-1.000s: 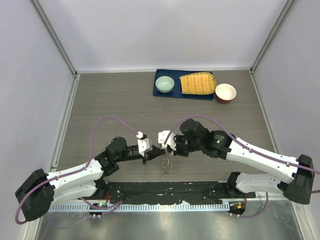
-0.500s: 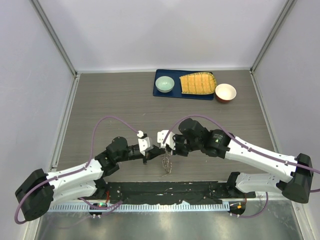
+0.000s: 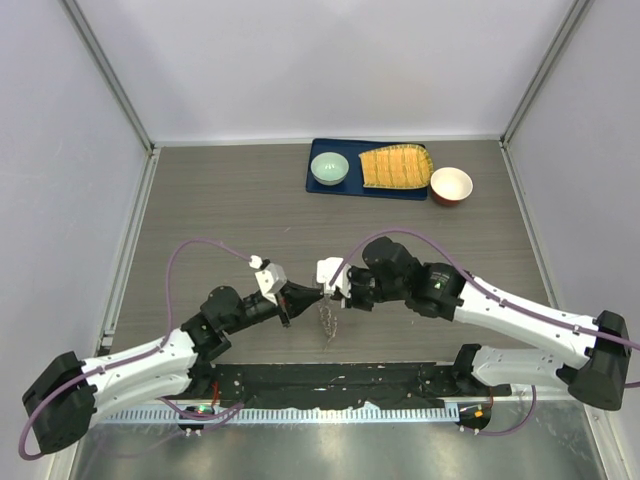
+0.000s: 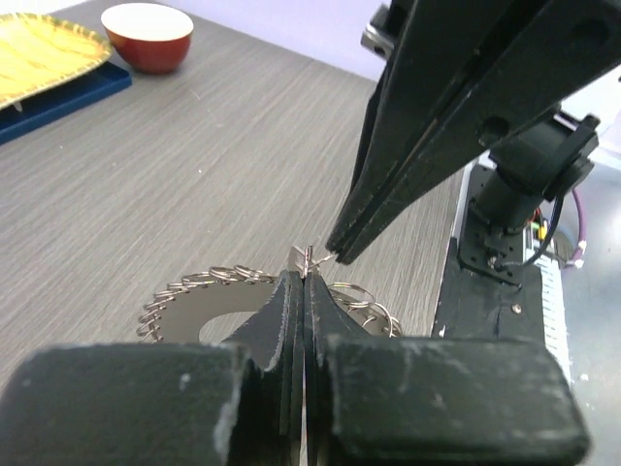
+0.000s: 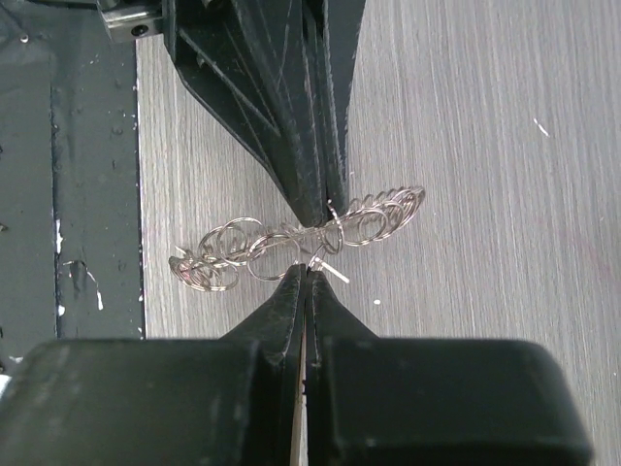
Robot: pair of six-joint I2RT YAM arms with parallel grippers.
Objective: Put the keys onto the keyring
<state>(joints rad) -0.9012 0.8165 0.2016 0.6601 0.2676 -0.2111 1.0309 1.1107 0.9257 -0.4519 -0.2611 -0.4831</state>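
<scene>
Key (image 5: 330,271) is pinched at the closed right gripper (image 5: 307,274) tips, long axis lying across the jaws, just beside the keyring (image 5: 291,241). The keyring rim, by the table (image 3: 220,200) front edge, seems nipped by the closed left gripper (image 4: 306,277) directly opposite.

Top view overhead, whole table (image 3: 220,200); wrist views close, facing each other, sharing keyring (image 5: 254,254).
</scene>
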